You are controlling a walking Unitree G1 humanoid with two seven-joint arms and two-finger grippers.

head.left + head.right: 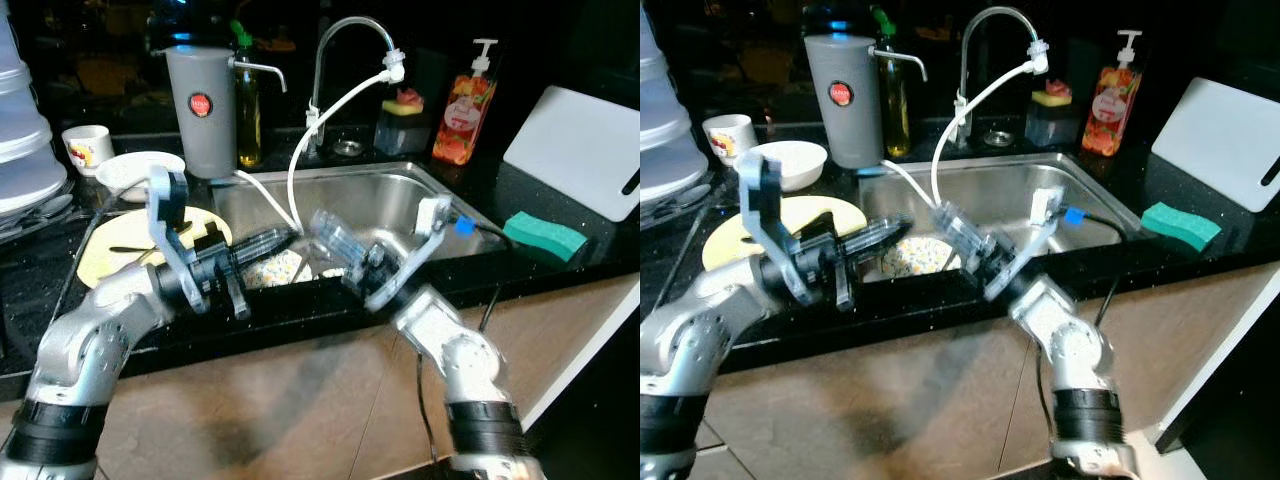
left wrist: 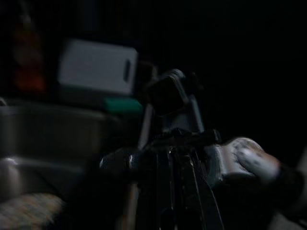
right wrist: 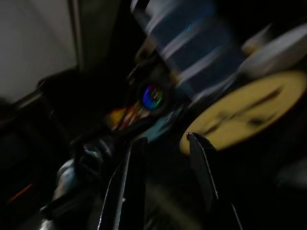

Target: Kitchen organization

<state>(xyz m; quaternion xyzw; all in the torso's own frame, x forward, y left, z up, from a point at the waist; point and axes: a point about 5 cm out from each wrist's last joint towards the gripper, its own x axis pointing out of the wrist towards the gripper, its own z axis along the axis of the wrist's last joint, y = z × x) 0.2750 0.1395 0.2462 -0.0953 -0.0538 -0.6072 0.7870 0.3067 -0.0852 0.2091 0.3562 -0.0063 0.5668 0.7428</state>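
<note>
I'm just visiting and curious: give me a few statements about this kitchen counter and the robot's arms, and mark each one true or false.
1. A green sponge lies on the dark counter to the right of the sink. True.
2. The yellow plate sits inside the sink. False: it rests on the counter to the left of the sink.
3. The right end effector has a gap between its two fingers. True.
4. The soap dispenser stands to the left of the tap. False: it stands to the right.
5. A white cutting board leans at the far right. True.
</note>
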